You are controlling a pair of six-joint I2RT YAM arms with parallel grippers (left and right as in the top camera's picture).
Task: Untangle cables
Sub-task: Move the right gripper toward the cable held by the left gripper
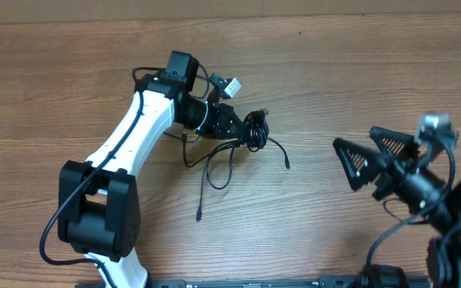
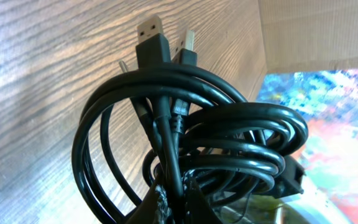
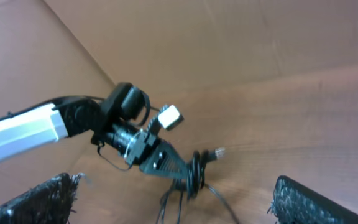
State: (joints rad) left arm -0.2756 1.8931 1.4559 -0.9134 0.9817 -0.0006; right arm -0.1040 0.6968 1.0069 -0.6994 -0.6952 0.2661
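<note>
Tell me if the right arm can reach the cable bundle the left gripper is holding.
Probably yes. The right gripper stands open, pointed at the cables, with only bare table between them. The left gripper is shut on the cables from the far side, so the side facing the right arm looks free.

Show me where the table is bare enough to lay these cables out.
Bare tabletop lies between the trailing cable ends and the right fingers, and along the whole far edge. Crowded: around the left fingers, shut on the cable bundle.
</note>
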